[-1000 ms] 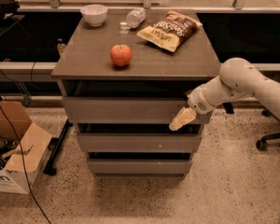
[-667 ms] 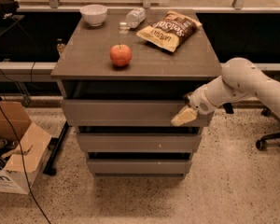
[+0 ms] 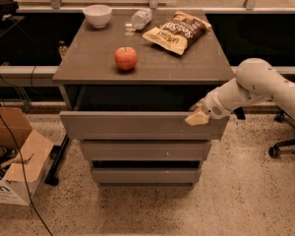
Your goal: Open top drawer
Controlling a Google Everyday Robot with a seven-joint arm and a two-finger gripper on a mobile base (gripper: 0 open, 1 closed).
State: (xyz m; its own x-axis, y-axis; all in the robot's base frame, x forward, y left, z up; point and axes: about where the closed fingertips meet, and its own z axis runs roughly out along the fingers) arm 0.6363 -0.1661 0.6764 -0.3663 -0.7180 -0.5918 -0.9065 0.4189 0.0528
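Observation:
The top drawer (image 3: 137,126) is the widest grey-brown front of the cabinet and stands pulled out, with a dark gap showing under the tabletop (image 3: 187,65). My gripper (image 3: 197,116) sits at the drawer's upper right edge, its pale fingertips hooked over the top of the front. My white arm (image 3: 258,85) reaches in from the right. Below are the medium drawer front (image 3: 145,150) and the narrowest one (image 3: 145,175), both pushed in.
On the tabletop lie a red apple (image 3: 126,58), a chip bag (image 3: 177,32), a white bowl (image 3: 98,15) and a plastic bottle (image 3: 140,19). A cardboard box (image 3: 12,156) and cables sit on the floor at left. An office chair base (image 3: 285,144) stands at right.
The top drawer has slid further out toward the camera, with my gripper moving along at its right edge.

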